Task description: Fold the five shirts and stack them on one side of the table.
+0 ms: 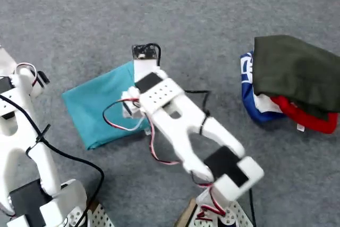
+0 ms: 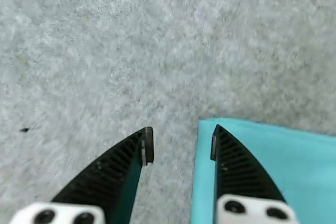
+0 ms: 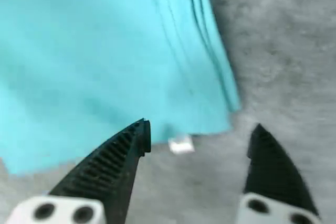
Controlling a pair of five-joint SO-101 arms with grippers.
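a grey carpeted tabletop [image 1: 212, 35] carries the work. a teal shirt [image 1: 98, 110] lies folded into a rough rectangle left of the middle, flat on the carpet. well apart from it, at the right edge, three more shirts sit in a loose pile: a dark green shirt [image 1: 297, 70] on top, a red shirt [image 1: 308, 118] poking out beneath its near side, and a blue and white shirt [image 1: 252, 97] underneath, showing on the pile's left side.

the right arm [image 1: 180, 126] stretches from the near edge across the middle, and its wrist hangs over the teal shirt's right-hand end. in its wrist view the right hand [image 3: 200, 132] is spread wide and holds nothing. one finger is over the teal cloth, the other over bare carpet. between them lies the shirt's edge, with a small white tag [image 3: 181, 144] sticking out of it (the layered folds show along that side).

the left arm [image 1: 26, 131] stands at the far left of the tabletop, beside the teal shirt. the left hand [image 2: 181, 142] is parted about halfway, with nothing between its fingers. one fingertip is over grey carpet and the other is over the border of the teal cloth; it does not touch the fabric.
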